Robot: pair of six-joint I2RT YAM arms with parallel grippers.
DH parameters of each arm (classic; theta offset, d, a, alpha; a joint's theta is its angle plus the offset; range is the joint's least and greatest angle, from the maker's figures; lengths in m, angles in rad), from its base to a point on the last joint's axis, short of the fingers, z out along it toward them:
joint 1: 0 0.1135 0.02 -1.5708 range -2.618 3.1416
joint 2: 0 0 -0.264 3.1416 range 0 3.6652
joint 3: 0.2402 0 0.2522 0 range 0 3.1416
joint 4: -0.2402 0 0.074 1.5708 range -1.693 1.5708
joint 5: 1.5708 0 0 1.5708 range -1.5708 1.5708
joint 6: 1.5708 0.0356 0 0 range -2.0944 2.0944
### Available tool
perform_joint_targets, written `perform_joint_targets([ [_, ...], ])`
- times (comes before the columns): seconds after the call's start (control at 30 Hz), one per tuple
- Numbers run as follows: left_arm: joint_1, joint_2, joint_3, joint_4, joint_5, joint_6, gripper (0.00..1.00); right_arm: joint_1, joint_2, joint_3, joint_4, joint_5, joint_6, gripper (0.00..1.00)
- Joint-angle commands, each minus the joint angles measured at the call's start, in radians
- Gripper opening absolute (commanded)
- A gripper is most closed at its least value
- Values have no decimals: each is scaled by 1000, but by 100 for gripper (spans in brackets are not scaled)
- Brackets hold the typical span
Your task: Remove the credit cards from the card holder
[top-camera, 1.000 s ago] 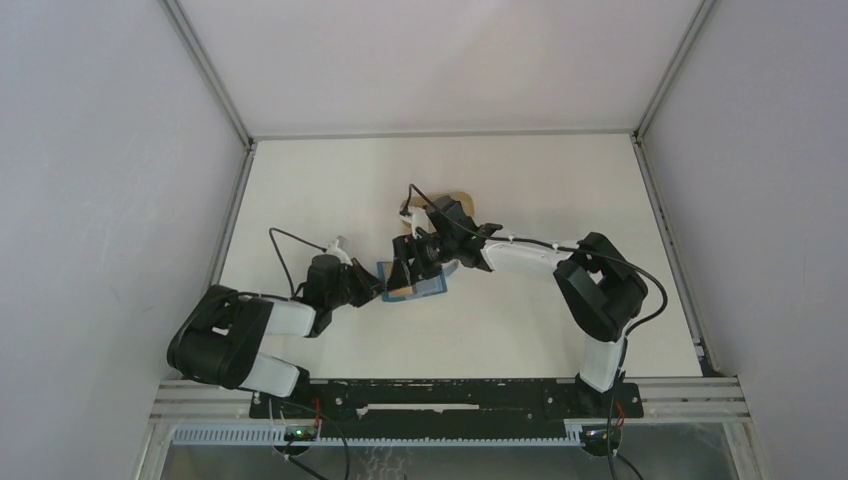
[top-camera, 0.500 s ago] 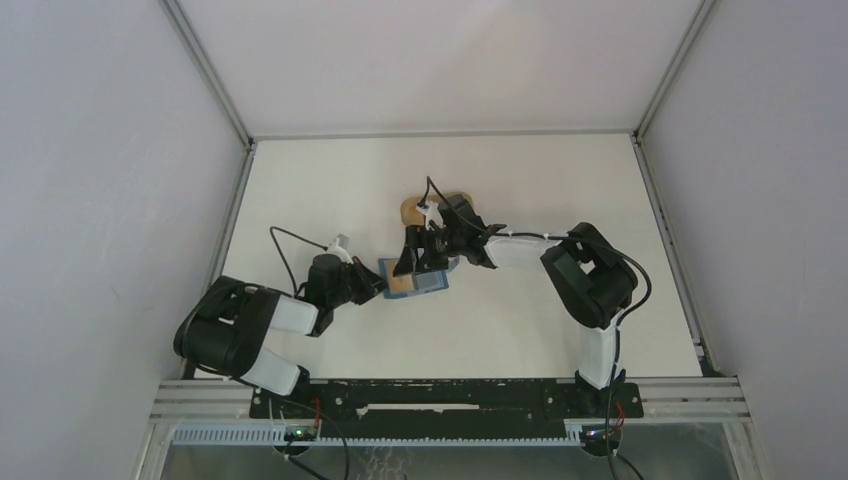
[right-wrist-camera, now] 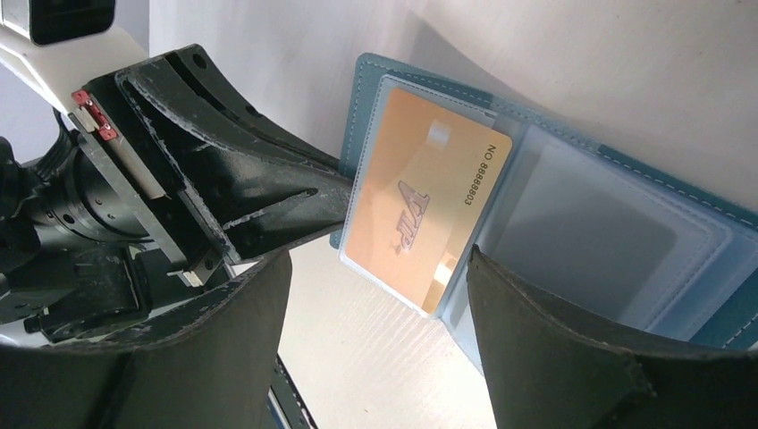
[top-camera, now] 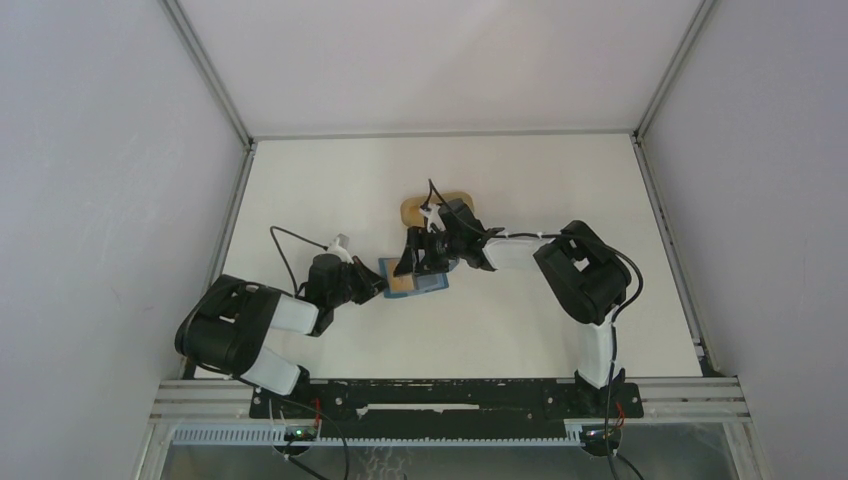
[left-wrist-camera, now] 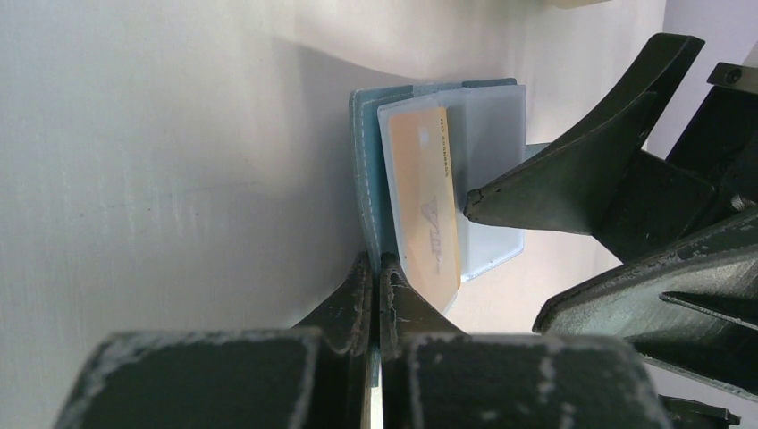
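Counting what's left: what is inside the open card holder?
One orange card sits in the card holder; the clear sleeve beside it looks empty. Sleeves beneath are covered, so more cards may hide there.

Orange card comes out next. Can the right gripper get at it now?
Probably yes. The right gripper hangs open right at the orange card, nothing between. The left gripper pinches the edge of the card holder, clear of the card. A clear sleeve may cover it.
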Motion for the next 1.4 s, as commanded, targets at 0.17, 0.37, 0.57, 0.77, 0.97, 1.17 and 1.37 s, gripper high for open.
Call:
perform_joint_targets([
  [0.17,-4,52,-13,-146,-60,33,0,9,32,-3,133,-98,74,80],
  [0.37,-4,52,-22,-137,-62,27,0,0,28,-76,321,-215,204,80],
  [0.57,-4,50,-24,-135,-63,27,0,-26,19,-166,477,-245,313,78],
  [0.77,-4,51,-23,-135,-61,27,0,-55,-26,-176,378,-151,224,79],
  [0.97,-4,49,-22,-136,-59,27,0,-94,4,-119,291,-115,158,80],
  [1.17,-4,54,-20,-139,-61,25,0,-94,42,-84,238,-112,137,80],
  [1.37,-6,64,-12,-146,-59,27,0,-74,53,-85,229,-119,151,80],
])
